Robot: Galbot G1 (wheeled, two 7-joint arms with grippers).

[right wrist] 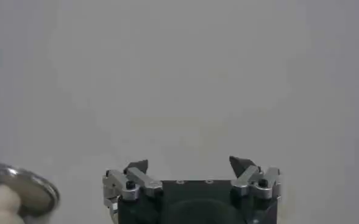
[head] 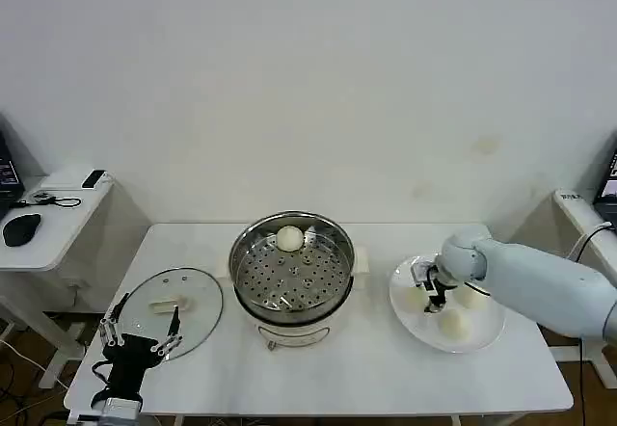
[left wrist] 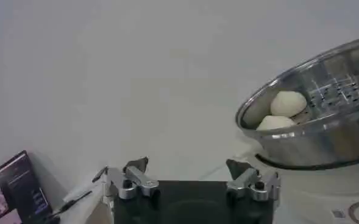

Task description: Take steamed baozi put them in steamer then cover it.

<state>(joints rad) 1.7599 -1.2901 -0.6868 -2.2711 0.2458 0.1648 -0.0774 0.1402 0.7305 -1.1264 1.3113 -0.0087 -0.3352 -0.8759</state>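
**Right pincer down at the plate, going for bun no. 2**

Right gripper point(head: 431, 289) is low over the white plate point(head: 482, 333), w/ fingers pointing down among the buns. In the right wrist view the fingers point(right wrist: 138, 166) stand wide apart w/ nothing between them, so it holds nothing yet. From the head view I can't tell if a fingertip already touches dough; it sits just beside the bun nearest the steamer point(head: 415, 301) and close to the far bun point(head: 472, 297). A third bun point(head: 453, 324) lies at the plate's near side, apart from the gripper.

Step in hand, as I judge it: the pick of the second baozi. One baozi point(head: 289, 239) already rests on the perforated tray at the far side of the steamer point(head: 291, 270); the left wrist view shows it point(left wrist: 288, 103) just inside the rim, w/ what looks like its reflection on the wall below it. So about a quarter of the loading looks done, cover not on.

Next move calls for: centre the open fingers round one bun, close gently (soft dough, easy to dent or squeeze out), lift clear of the neighbours, then carry it across to a bare part of the tray.

Left gripper point(head: 141, 333) is parked at the table's near-left corner, fingers spread, empty, right at the near edge of the glass lid point(head: 174, 306), which lies flat on the table point(head: 347, 373) beside the steamer. Prob. waiting for the covering step.
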